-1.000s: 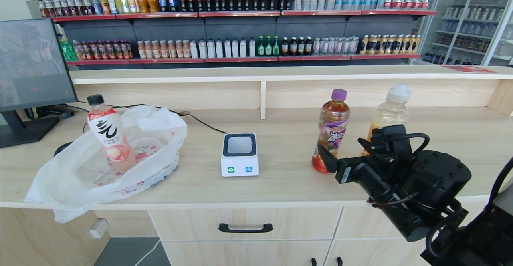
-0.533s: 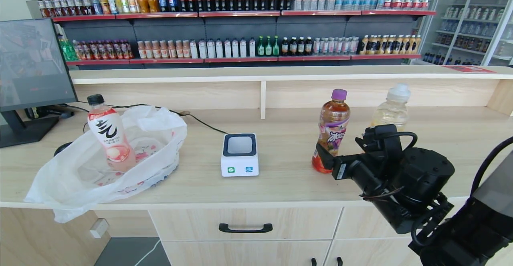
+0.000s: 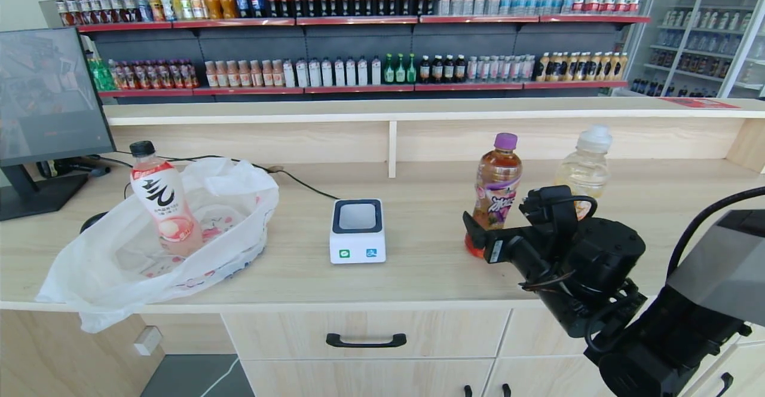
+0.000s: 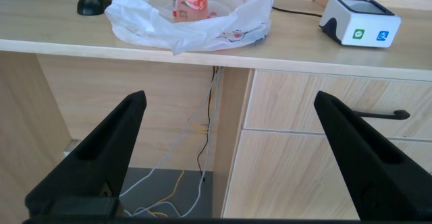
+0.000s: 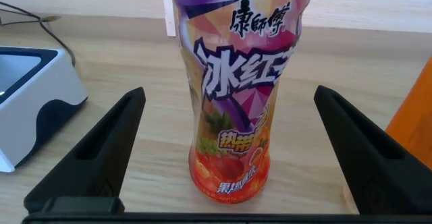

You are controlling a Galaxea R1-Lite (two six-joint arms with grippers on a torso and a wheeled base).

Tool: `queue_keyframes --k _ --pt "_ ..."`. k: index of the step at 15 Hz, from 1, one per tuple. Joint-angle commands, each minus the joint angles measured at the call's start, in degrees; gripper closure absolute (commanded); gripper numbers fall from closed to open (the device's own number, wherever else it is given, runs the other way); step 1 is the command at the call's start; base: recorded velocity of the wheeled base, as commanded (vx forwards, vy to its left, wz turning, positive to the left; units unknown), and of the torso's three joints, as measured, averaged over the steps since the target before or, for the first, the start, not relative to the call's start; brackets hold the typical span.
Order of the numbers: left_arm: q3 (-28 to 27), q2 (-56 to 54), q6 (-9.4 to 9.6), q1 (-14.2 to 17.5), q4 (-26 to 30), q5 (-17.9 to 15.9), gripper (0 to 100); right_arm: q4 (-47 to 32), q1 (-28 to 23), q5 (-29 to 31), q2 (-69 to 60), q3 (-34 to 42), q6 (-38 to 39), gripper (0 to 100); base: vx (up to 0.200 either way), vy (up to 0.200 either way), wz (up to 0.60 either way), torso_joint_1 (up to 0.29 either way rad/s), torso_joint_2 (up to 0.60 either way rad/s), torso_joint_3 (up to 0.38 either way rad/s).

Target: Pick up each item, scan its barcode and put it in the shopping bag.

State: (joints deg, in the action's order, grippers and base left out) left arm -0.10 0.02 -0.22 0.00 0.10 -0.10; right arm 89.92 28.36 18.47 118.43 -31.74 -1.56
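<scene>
The right wrist view sets the iced tea bottle [image 5: 233,69] upright on the worktop [image 5: 101,55], just ahead of the right gripper [image 5: 229,92] and centred on its wide-open, empty gap. The label is purple and orange, the base red. The head view adds its purple cap [image 3: 505,140] and a white-capped bottle [image 3: 586,167] beyond the gripper. The left gripper [image 4: 229,99], wide open and empty, hangs higher than the worktop, out in front of its edge, with the shopping bag [image 4: 223,28] beyond it.

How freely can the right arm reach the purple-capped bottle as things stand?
Likely yes: the open right claw faces the purple-capped bottle straight on, nothing between them; the white-capped bottle stands aside.
</scene>
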Motion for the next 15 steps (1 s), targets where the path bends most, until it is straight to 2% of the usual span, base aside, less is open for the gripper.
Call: queue_keyframes --k 1,15 --pt "0.01 -0.02 -0.04 0.09 -0.01 0.01 0 0.08 -0.23 -0.01 1.98 -2.09 -0.02 0 0.000 0.000 0.00 0.000 0.00 0.000" --pt "0.01 -0.02 -0.13 0.09 -0.01 0.01 0 0.08 -1.20 -0.10 10.15 -12.64 -0.81 0 0.000 0.000 0.00 0.000 0.00 0.000"
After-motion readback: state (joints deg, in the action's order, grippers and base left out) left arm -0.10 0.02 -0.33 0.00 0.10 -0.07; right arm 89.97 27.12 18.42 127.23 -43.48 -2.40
